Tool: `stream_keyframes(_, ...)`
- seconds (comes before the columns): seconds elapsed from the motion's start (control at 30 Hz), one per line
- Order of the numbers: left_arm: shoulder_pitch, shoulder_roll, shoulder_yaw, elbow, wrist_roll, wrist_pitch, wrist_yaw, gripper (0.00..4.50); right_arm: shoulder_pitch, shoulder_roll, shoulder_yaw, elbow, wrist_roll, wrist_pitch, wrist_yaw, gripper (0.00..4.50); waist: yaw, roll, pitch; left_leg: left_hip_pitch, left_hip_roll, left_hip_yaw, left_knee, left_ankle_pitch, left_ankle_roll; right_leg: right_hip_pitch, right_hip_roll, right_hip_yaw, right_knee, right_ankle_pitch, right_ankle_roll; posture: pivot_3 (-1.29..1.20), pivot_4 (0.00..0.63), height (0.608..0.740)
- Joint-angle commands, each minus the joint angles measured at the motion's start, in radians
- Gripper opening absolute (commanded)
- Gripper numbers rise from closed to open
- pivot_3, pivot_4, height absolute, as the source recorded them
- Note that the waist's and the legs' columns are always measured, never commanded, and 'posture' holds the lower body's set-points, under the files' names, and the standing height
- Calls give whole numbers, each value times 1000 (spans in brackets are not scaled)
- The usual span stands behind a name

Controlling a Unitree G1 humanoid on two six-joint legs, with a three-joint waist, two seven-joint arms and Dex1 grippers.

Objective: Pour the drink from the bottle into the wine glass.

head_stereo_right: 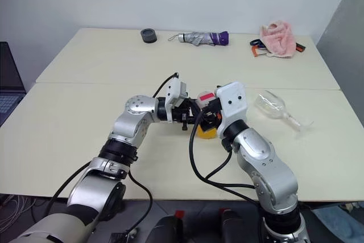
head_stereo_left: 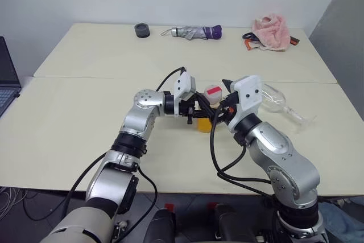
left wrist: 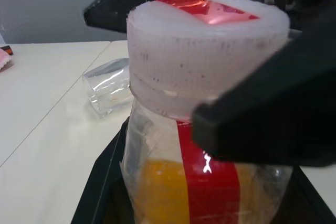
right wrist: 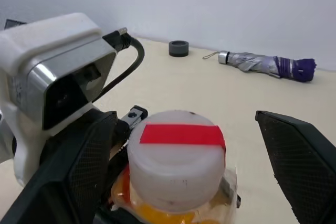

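The bottle stands upright just above the table's middle, with the orange drink in its lower part and a pale cap marked with red tape. My left gripper reaches in from the left and is shut on the bottle's body. My right gripper is open, one finger on each side of the cap with gaps showing. The wine glass lies on its side on the table to the right of both grippers, and it also shows behind the bottle as a clear wine glass.
At the table's far edge lie a folded grey-purple umbrella, a black tape roll and a pink cloth. A laptop sits at the left edge. A seam runs across between the two tabletops.
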Motion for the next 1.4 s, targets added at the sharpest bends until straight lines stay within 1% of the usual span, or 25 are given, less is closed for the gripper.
stream_keyframes(0.03, -34, -4, 13, -21, -7, -28, -6, 1815, -13, 11, 7, -28, -29, -41, -8, 4500, 0, 0, 0, 0, 0, 0, 0, 0, 0, 0, 0, 0, 0, 0, 0, 0, 150, 740)
stream_keyframes(0.1, -32, -1, 14, -22, -6, -29, -6, 1815, -4, 15, 14, -27, -33, -43, -6, 4500, 0, 0, 0, 0, 0, 0, 0, 0, 0, 0, 0, 0, 0, 0, 0, 0, 150, 740)
stream_keyframes(0.2, -31, 3, 17, -23, -5, -27, -4, 1815, 7, 14, 23, -22, -35, -46, 4, 3907, 0, 0, 0, 0, 0, 0, 0, 0, 0, 0, 0, 0, 0, 0, 0, 0, 150, 740)
stream_keyframes(0.37, -26, 7, 19, -30, -7, -21, -2, 1815, 22, 13, 34, -19, -24, -41, 31, 2124, -1, 0, 0, 0, 0, 0, 0, 0, 0, 0, 0, 0, 0, 0, 0, 0, 150, 740)
stream_keyframes(0.4, -26, 7, 19, -31, -7, -20, -2, 1814, 25, 16, 33, -17, -17, -40, 36, 1895, -1, 0, 0, 0, 0, 0, 0, 0, 0, 0, 0, 0, 0, 0, 0, 0, 150, 740)
stream_keyframes(0.5, -27, 8, 20, -33, -9, -17, -3, 1814, 25, 3, 30, 3, 13, -60, 93, 1897, -1, 0, 0, 0, 0, 0, 0, 0, 0, 0, 0, 0, 0, 0, 0, 0, 150, 740)
stream_keyframes(0.6, -33, 10, 22, -36, -14, -8, -9, 1805, -1, -63, -6, 75, 107, -140, 291, 1897, -1, 0, 0, 0, 0, 0, 0, 0, 0, 0, 0, 0, 0, 0, 0, 0, 150, 740)
stream_keyframes(0.63, -35, 11, 21, -38, -16, -5, -16, 1794, -26, -100, -35, 114, 166, -159, 397, 1897, -1, 0, 0, 0, 0, 0, 0, 0, 0, 0, 0, 0, 0, 0, 0, 0, 150, 740)
stream_keyframes(0.67, -37, 13, 21, -38, -18, -3, -20, 1793, -44, -125, -55, 141, 206, -171, 468, 1897, -1, 0, 0, 0, 0, 0, 0, 0, 0, 0, 0, 0, 0, 0, 0, 0, 150, 740)
stream_keyframes(0.7, -38, 18, 19, -45, -21, 0, -36, 1793, -107, -196, -76, 223, 249, -181, 615, 1897, -2, 0, 0, 0, 0, 0, 0, 0, 0, 0, 0, 0, 0, 0, 0, 0, 150, 740)
stream_keyframes(0.77, -37, 26, 13, -56, -23, -2, -62, 1788, -208, -296, -88, 357, 272, -205, 798, 1897, -3, 1, 1, 1, -1, 1, 1, 0, 0, 0, 0, 0, 0, 0, 0, 0, 150, 740)
stream_keyframes(0.8, -35, 30, 12, -62, -23, -3, -73, 1788, -269, -338, -85, 431, 283, -192, 872, 1897, -3, 1, 1, 1, -1, 1, 1, 0, 0, 1, 0, 0, 0, 0, 0, 0, 150, 740)
stream_keyframes(0.87, -32, 33, 14, -77, -29, 6, -77, 1787, -387, -373, -92, 584, 301, -162, 967, 1897, -9, 2, 2, 1, 0, 0, 0, 0, 1, 1, 1, -1, 0, 0, 0, 0, 150, 740)
stream_keyframes(0.9, -31, 32, 16, -82, -30, 11, -75, 1786, -414, -384, -87, 625, 298, -167, 1000, 1897, -11, 2, 2, 2, 0, 0, -1, 0, 1, 1, 1, -1, 0, 0, 0, 0, 150, 740)
stream_keyframes(0.97, -26, 34, 19, -95, -32, 19, -66, 1786, -429, -390, -79, 650, 285, -185, 1020, 1897, -10, 2, 2, 1, 1, -1, -1, 0, 1, 1, 1, -2, 0, 0, -1, 0, 150, 740)
stream_keyframes(1.07, -18, 34, 23, -109, -33, 29, -53, 1784, -406, -384, -94, 617, 293, -181, 1008, 2947, -7, 2, 2, 0, 1, -1, -1, 0, 1, 0, 0, -2, 0, 0, -1, 0, 150, 740)
stream_keyframes(1.17, -14, 35, 24, -115, -34, 37, -45, 1782, -347, -370, -132, 519, 317, -165, 942, 3982, -4, 2, 2, -1, 1, -1, -1, 0, 1, 0, -3, -1, 0, 0, -1, 0, 150, 740)
stream_keyframes(1.23, -11, 35, 24, -119, -34, 41, -41, 1782, -302, -358, -156, 439, 327, -159, 885, 4500, -2, 2, 2, -2, 1, -1, 0, 0, 1, 0, -3, -1, 0, 0, -1, 0, 150, 740)
stream_keyframes(1.33, -8, 38, 26, -118, -35, 45, -40, 1782, -182, -321, -178, 253, 293, -170, 730, 4500, 1, 2, 2, -1, 1, -1, 0, 0, 1, 0, -3, -1, 0, 0, -1, 0, 150, 740)
stream_keyframes(1.4, -7, 39, 27, -119, -37, 50, -40, 1781, -121, -286, -179, 164, 259, -170, 622, 4500, 1, 2, 2, -1, 0, -1, 0, 0, 1, 0, -2, -1, 0, 0, -1, 0, 150, 740)
